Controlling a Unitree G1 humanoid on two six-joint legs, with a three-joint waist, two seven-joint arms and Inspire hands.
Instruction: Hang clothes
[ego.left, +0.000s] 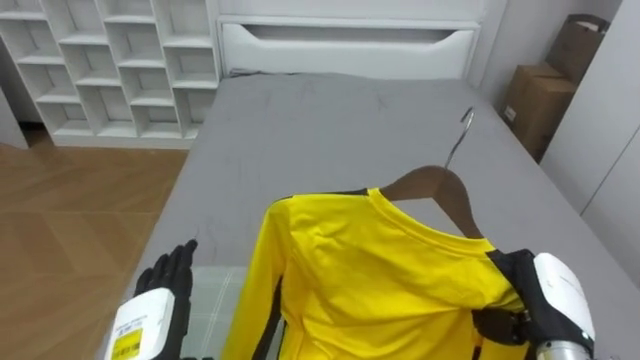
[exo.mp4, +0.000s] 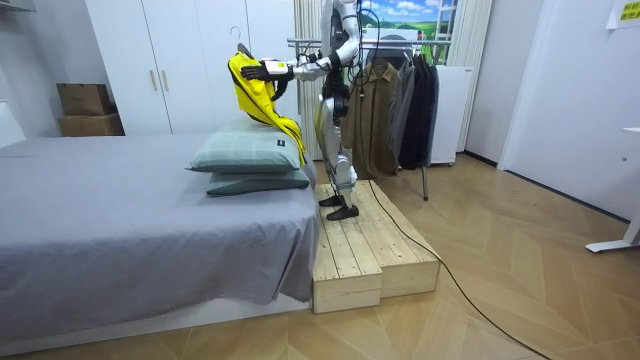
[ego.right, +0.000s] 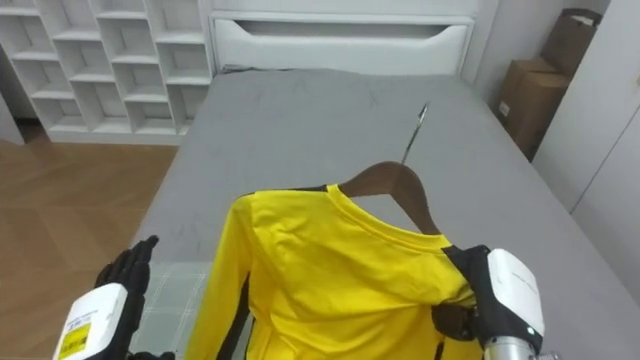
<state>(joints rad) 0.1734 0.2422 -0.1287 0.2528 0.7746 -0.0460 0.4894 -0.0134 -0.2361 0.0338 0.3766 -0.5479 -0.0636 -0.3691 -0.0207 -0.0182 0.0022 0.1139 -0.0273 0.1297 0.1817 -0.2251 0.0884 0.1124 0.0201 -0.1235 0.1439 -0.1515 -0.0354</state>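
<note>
Grey bed (ego.left: 330, 120) stretches away ahead of the robot, with white shelving (ego.left: 110, 60) past its far left corner and cardboard boxes (ego.left: 535, 100) to the right. The room view puts the robot on a wooden platform (exo.mp4: 360, 250) at the bed's foot, with the clothes rack (exo.mp4: 400, 90) behind its back.

The yellow shirt (ego.left: 380, 270) is held in the air over the bed, dressed on a wooden hanger (ego.left: 440, 190). The hanger's metal hook (ego.left: 462, 130) points up and away from the right hand (ego.left: 525, 300). That hand is closed on the shirt's near shoulder, its fingertips partly buried in cloth. The left hand (ego.left: 160, 290) hovers well off the shirt's other side, fingers straight and holding nothing.

The step in hand looks like carrying the dressed hanger to the rail. A grip at one shoulder leaves the far end free to tip, so the left hand would do well to steady the opposite shoulder. The hook should be kept clear of cloth. The robot needs to turn carefully on the narrow platform. It should then raise the hook above the rail and lower it on. The hem hangs below the hand, towards the pillows (exo.mp4: 245, 150), and could snag.
</note>
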